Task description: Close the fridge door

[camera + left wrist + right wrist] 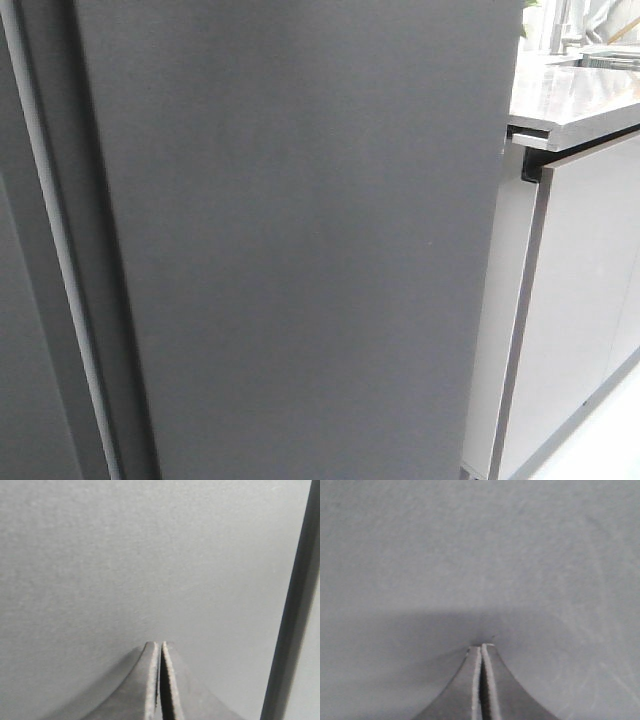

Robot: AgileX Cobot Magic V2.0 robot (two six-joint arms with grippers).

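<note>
The fridge door (300, 250) is a flat matte dark grey panel that fills most of the front view, tilted slightly. Neither gripper shows in the front view. In the left wrist view my left gripper (160, 643) is shut and empty, its tips right at the grey panel (125, 555), with a dark vertical gap (295, 605) to one side. In the right wrist view my right gripper (481, 645) is shut and empty, its tips touching the grey panel (470, 545) and casting a shadow on it.
Left of the door run a darker band and a thin pale strip (55, 250) edging another dark panel (20, 380). To the right stand glossy pale grey cabinet doors (590, 300) under a grey worktop (570, 100). Pale floor (610, 440) shows at the lower right.
</note>
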